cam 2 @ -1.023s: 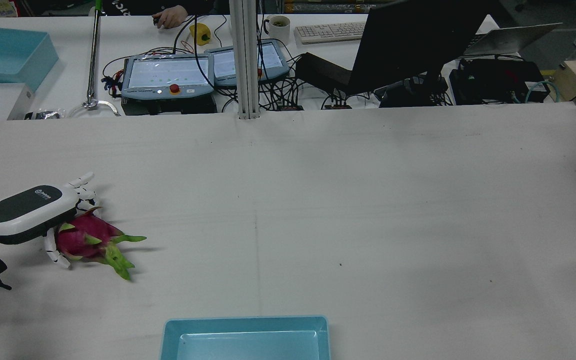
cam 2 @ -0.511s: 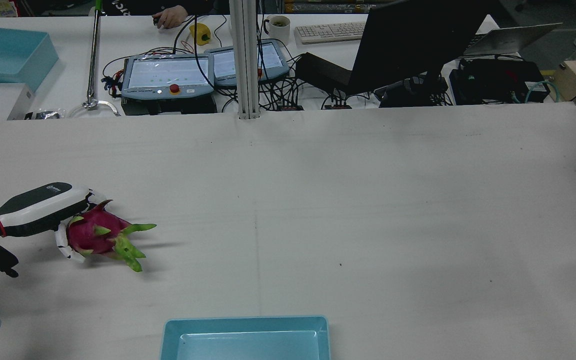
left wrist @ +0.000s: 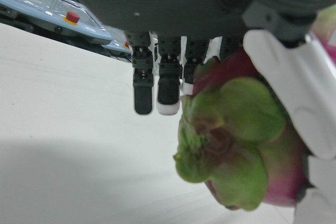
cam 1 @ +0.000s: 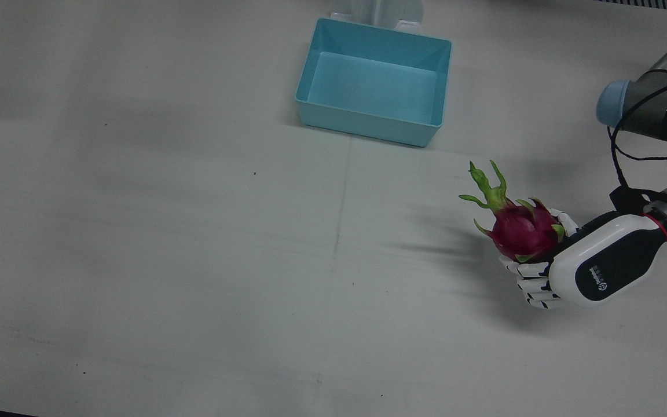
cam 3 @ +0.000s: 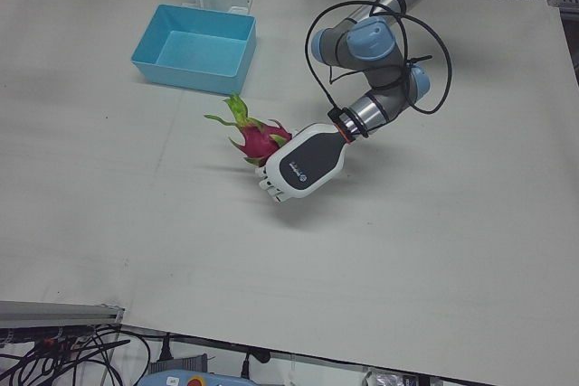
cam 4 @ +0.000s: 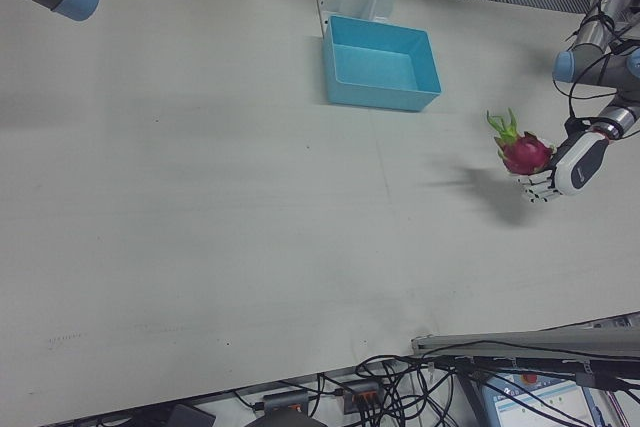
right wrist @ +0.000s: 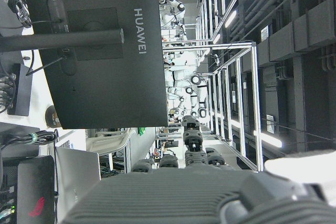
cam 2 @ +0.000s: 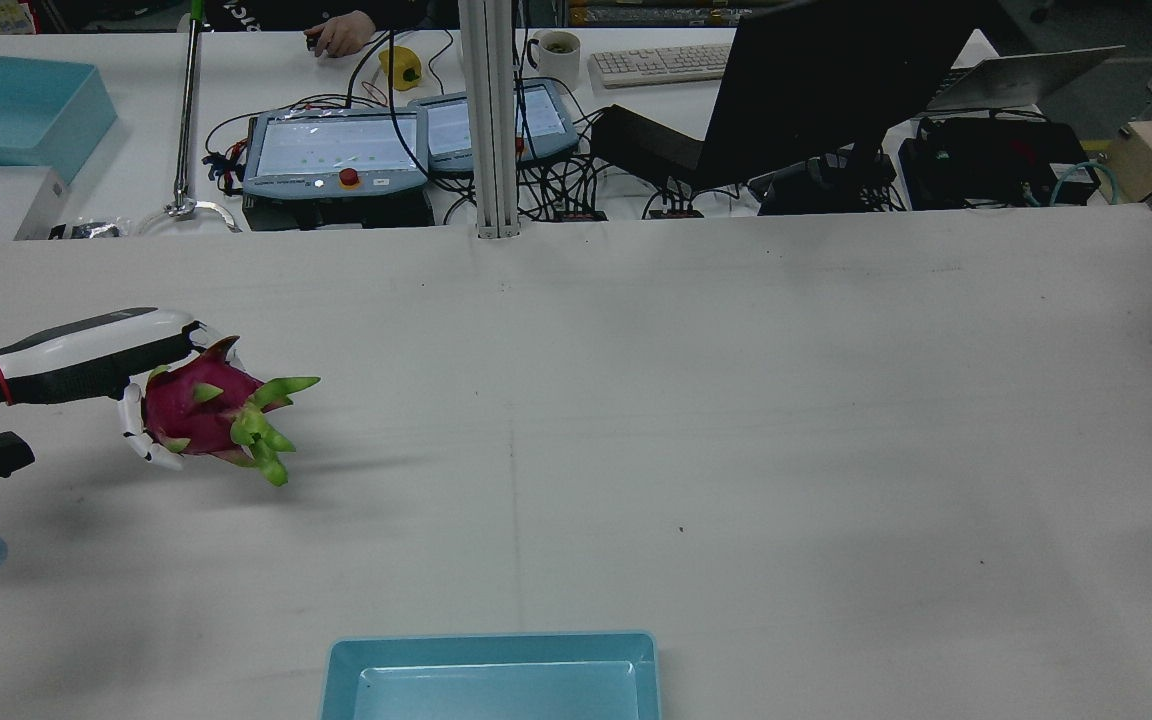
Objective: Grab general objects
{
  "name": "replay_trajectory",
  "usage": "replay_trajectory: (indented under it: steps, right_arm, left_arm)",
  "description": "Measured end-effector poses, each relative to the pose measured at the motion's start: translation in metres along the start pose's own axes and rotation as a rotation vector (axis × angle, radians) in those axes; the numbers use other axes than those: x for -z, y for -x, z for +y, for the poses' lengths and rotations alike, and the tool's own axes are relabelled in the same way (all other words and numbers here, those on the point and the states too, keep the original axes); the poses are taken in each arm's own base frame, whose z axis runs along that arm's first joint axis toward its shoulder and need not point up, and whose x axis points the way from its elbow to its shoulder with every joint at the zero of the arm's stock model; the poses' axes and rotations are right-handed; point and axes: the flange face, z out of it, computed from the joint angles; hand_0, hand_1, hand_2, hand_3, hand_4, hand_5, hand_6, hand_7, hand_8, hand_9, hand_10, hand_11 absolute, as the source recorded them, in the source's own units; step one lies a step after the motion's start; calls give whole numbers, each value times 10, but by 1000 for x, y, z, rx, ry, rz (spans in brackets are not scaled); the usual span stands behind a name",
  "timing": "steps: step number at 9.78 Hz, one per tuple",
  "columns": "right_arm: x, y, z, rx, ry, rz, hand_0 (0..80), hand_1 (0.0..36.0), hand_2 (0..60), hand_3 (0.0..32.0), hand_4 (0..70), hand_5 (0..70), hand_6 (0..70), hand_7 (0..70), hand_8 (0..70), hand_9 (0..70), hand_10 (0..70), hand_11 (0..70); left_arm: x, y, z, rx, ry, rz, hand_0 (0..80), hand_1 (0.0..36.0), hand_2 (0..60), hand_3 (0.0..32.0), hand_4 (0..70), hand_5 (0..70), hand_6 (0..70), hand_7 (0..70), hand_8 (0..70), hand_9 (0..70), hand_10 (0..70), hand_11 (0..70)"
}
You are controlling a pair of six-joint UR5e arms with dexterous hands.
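Bench: pale grey cloth-like surface [cam 1: 194,260], bare across most of its width, with a thin seam down the middle.
Front view: left hand [cam 1: 591,266] hangs near the bench edge on the robot's left side, its white fingers [cam 1: 533,284] curled around a dragon fruit [cam 1: 519,231]. The fruit's green leafy tip points toward the blue bin [cam 1: 374,81], which stands at the middle of the edge by the robot, well apart from the fruit. A shadow lies on the cloth beside the fruit, apart from it, so the fruit is clear of the surface.
Rear view: the same hand [cam 2: 96,355] reaches in from the left edge, palm shell above the dragon fruit [cam 2: 201,410], fingers [cam 2: 141,435] wrapped under it. Beyond the far edge sit teach pendants [cam 2: 336,150], a dark monitor [cam 2: 836,70], a keyboard [cam 2: 661,62] and a mug [cam 2: 558,55]; a person's hand [cam 2: 341,35] rests on that far desk.
Left-front view: left arm [cam 3: 375,51] bends down to the hand [cam 3: 303,164]; the dragon fruit [cam 3: 253,137] sticks out of its grip toward the bin [cam 3: 194,47].
Right-front view: fruit [cam 4: 522,152] and hand [cam 4: 565,169] show small at the right edge.
Left hand view: dragon fruit [left wrist: 236,140] fills the grip, a broad white finger pressed on it.
Right hand view: only the back of a monitor [right wrist: 94,45] and a hall; the right hand's finger state cannot be told.
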Motion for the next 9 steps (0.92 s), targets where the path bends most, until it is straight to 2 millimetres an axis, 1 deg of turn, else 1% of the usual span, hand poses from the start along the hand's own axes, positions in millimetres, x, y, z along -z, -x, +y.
replay_trajectory:
  steps: [1, 2, 3, 4, 5, 6, 7, 8, 9]
  right_arm:
    - [0, 0, 0, 0, 0, 0, 0, 0, 0, 0, 0, 0, 0, 0, 0, 0, 0, 0]
    - [0, 0, 0, 0, 0, 0, 0, 0, 0, 0, 0, 0, 0, 0, 0, 0, 0, 0]
    - [0, 0, 0, 0, 0, 0, 0, 0, 0, 0, 0, 0, 0, 0, 0, 0, 0, 0]
    - [0, 0, 0, 0, 0, 0, 0, 0, 0, 0, 0, 0, 0, 0, 0, 0, 0, 0]
    - [0, 0, 0, 0, 1, 0, 0, 0, 0, 0, 0, 0, 0, 0, 0, 0, 0, 0]
    - [0, 0, 0, 0, 1, 0, 0, 0, 0, 0, 0, 0, 0, 0, 0, 0, 0, 0]
    - [0, 0, 0, 0, 0, 0, 0, 0, 0, 0, 0, 0, 0, 0, 0, 0, 0, 0]
    - [0, 0, 0, 0, 0, 0, 0, 0, 0, 0, 0, 0, 0, 0, 0, 0, 0, 0]
    - [0, 0, 0, 0, 0, 0, 0, 0, 0, 0, 0, 0, 0, 0, 0, 0, 0, 0]
  left_arm:
    - [-3, -15, 1, 24, 46, 6, 532, 202, 508, 0, 700, 700, 550, 700, 433, 623, 230, 335]
    - [-7, -28, 6, 50, 99, 10, 541, 215, 529, 0, 700, 700, 568, 700, 435, 627, 229, 335]
    - [-10, -41, 15, 70, 147, 16, 550, 226, 546, 0, 700, 700, 572, 700, 434, 627, 227, 333]
    - [-13, -54, 30, 89, 201, 24, 556, 233, 554, 0, 700, 700, 583, 700, 438, 630, 231, 339]
    - [-18, -67, 50, 112, 259, 34, 562, 241, 559, 0, 700, 700, 579, 700, 435, 628, 233, 342]
    - [-26, -74, 77, 143, 324, 44, 566, 241, 542, 0, 700, 700, 574, 700, 435, 631, 240, 353]
    - [-39, -75, 110, 183, 394, 52, 569, 242, 536, 0, 700, 700, 575, 700, 437, 635, 246, 361]
    - [-53, -75, 148, 225, 466, 60, 582, 253, 551, 0, 700, 700, 591, 700, 442, 638, 245, 360]
    - [-63, -77, 177, 255, 521, 67, 587, 259, 560, 0, 700, 700, 599, 700, 445, 640, 250, 368]
